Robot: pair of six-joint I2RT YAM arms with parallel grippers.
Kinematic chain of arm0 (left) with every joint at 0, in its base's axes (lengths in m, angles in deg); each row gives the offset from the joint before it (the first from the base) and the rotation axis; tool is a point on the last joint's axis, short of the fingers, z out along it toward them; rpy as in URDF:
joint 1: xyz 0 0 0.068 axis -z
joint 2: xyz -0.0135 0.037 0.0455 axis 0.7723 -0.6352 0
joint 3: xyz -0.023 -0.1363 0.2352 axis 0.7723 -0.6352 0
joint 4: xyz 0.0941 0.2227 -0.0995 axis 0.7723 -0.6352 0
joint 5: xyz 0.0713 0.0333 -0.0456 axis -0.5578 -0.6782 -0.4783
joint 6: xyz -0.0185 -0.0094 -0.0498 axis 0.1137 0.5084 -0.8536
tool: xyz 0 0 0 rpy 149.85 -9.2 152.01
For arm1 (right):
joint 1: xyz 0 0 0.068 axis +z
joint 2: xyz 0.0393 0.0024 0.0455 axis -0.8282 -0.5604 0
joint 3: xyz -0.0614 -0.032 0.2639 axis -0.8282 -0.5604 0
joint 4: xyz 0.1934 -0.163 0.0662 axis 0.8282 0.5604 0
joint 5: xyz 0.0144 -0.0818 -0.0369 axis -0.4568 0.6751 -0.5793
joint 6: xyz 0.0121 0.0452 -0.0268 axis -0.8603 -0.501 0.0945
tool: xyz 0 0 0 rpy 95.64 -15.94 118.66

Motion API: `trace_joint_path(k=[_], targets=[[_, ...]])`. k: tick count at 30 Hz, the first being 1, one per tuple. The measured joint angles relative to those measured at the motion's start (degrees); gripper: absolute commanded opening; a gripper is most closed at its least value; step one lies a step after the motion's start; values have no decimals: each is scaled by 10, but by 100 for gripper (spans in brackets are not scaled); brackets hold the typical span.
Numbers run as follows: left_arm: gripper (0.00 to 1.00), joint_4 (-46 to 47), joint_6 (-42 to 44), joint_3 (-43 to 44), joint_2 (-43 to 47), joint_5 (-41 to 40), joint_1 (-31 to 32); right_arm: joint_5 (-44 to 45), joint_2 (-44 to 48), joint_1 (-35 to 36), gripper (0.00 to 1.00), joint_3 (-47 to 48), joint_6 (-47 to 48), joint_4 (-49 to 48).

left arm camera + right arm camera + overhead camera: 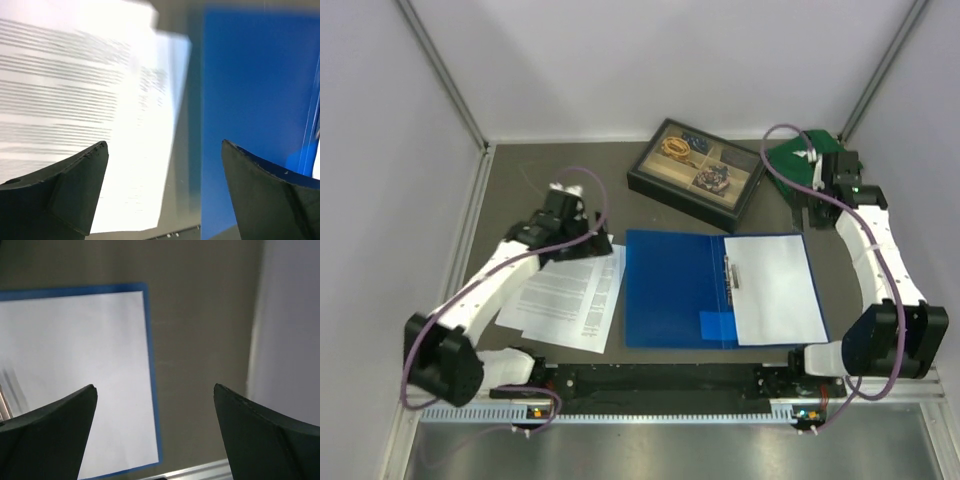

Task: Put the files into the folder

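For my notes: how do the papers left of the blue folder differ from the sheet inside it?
The loose papers show black printed text; the sheet inside looks blank. The loose papers lie fanned and skewed, outside the folder; the sheet inside lies square on its right half. Both are white and flat.

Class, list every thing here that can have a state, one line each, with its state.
Bright-blue plastic folder: open flat, one white sheet inside.
Printed white paper files: loose stack outside, left of the folder.
Left gripper: open, empty.
Right gripper: open, empty.
Black-framed compartment tray: holding small items.
Green cloth: partly hidden by arm.
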Motion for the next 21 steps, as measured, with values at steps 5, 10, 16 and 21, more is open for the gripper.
trace_joint_path(k=[5,10,16,21], targets=[[98,-44,11,27,144,-75,-103,131,12,92,99,162,-103,62],[81,-59,-5,23,182,-91,-143,130,35,308,99,162,-226,6],[58,-43,-40,-8,102,-25,-201,26,-63,496,99,100,-375,-113],[59,-26,-44,-13,33,31,-253,15,-288,596,91,264,-481,-126]])
